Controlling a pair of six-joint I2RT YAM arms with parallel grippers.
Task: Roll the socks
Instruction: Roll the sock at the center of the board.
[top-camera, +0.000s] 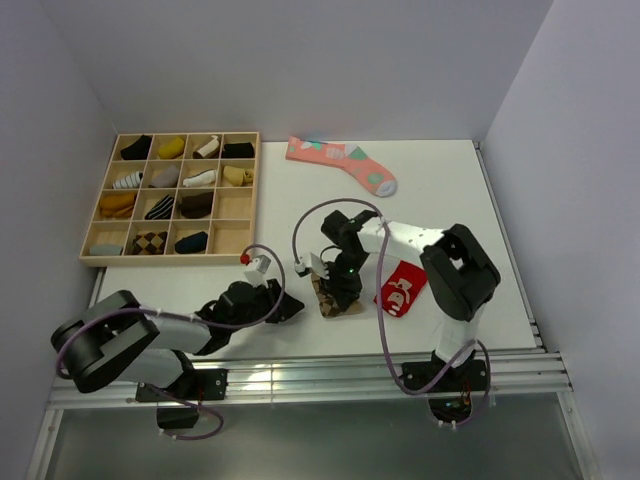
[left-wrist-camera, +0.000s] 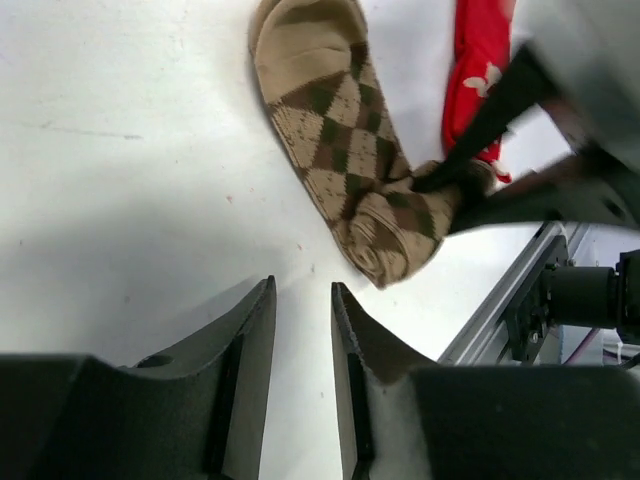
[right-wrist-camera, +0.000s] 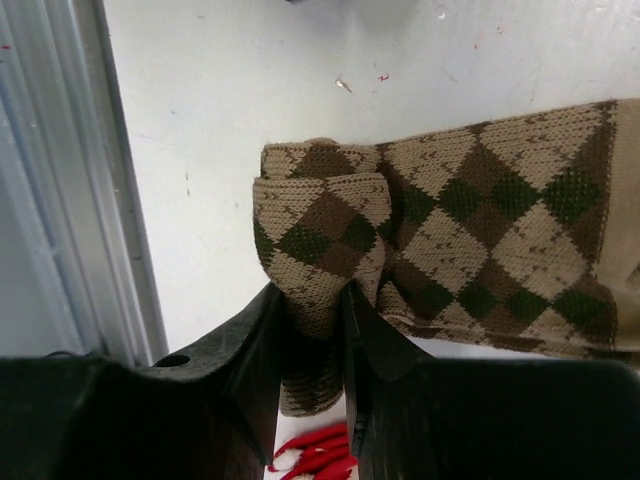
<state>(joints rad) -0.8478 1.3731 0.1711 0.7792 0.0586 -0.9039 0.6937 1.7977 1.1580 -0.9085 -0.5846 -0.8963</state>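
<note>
The brown-and-tan argyle sock (top-camera: 333, 297) lies near the table's front edge, its near end folded over into a roll. My right gripper (top-camera: 345, 290) is shut on that rolled end; in the right wrist view the rolled end (right-wrist-camera: 320, 240) sits pinched between the fingers (right-wrist-camera: 258, 340). In the left wrist view the sock (left-wrist-camera: 345, 150) lies ahead, with the right gripper's black tip on its rolled end. My left gripper (left-wrist-camera: 303, 288) is open and empty, just short of the sock, low over the table (top-camera: 290, 305).
A red sock with a white figure (top-camera: 402, 287) lies right of the argyle sock. A pink sock with teal patches (top-camera: 342, 163) lies at the back. A wooden compartment box (top-camera: 176, 197) with several rolled socks stands back left. The metal rail (top-camera: 300, 375) runs along the front.
</note>
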